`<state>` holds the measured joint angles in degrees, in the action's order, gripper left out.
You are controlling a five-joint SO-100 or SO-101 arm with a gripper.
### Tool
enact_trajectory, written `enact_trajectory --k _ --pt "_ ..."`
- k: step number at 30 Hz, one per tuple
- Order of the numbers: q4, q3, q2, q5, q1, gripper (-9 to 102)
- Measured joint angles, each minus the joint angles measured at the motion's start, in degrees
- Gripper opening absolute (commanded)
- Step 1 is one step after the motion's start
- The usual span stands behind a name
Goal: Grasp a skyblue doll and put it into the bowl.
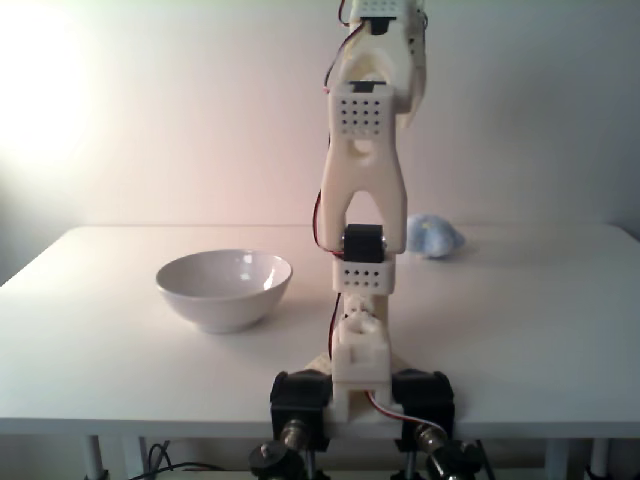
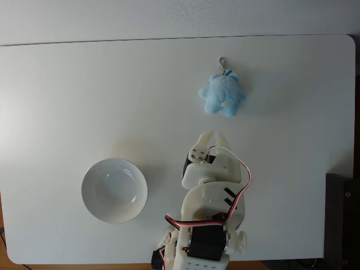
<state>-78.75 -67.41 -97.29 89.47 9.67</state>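
The skyblue doll (image 2: 223, 95) lies flat on the white table toward the far right, its metal loop (image 2: 224, 62) pointing to the far edge. In a fixed view from the front the doll (image 1: 434, 236) peeks out just right of the arm. The white bowl (image 2: 115, 190) stands upright with nothing in it at the near left, also seen left of the arm's base (image 1: 224, 290). My gripper (image 2: 211, 134) hangs a short way on the near side of the doll, apart from it. Its fingertips meet and nothing is between them.
The arm's base (image 1: 360, 385) is clamped at the table's front edge, between bowl and doll. A dark object (image 2: 342, 219) sits off the table's right side. Bare tabletop (image 2: 112, 95) stretches across the far left.
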Motion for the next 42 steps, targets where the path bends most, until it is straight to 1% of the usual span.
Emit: enact_trajectory --k 10,13,30,34,42 --pt "0.0 13.6 15.0 0.0 2.8 0" --pt "0.0 15.9 18.5 0.0 4.1 0" --pt "0.0 26.7 34.1 0.0 4.7 0" --pt "0.0 30.5 38.4 0.0 4.8 7" --pt "0.0 33.5 40.3 0.0 6.5 30"
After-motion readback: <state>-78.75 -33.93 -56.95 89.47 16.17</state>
